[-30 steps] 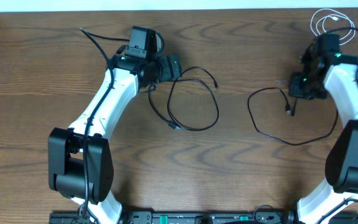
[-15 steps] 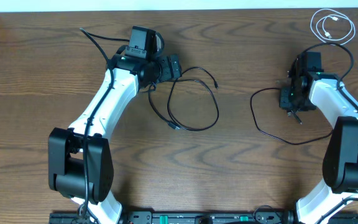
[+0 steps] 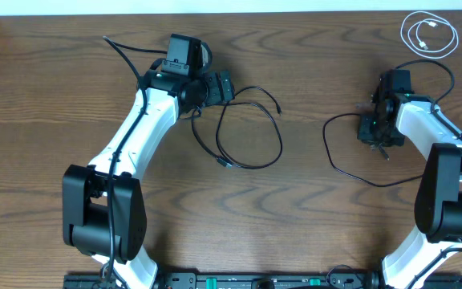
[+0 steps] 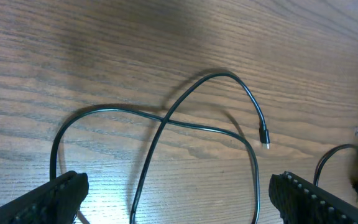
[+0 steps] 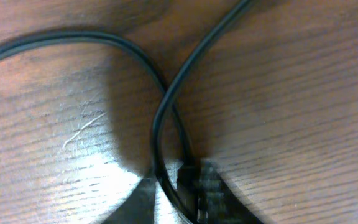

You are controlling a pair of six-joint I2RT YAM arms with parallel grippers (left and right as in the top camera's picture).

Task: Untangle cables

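Coil of white cable beyond right tool

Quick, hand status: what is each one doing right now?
Left hand: open, holding nothing.
Right hand: closing on the black cable, near its plug.

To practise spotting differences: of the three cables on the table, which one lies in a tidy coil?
The white cable at the far right corner; the left black cable and right black cable sprawl in loose loops.
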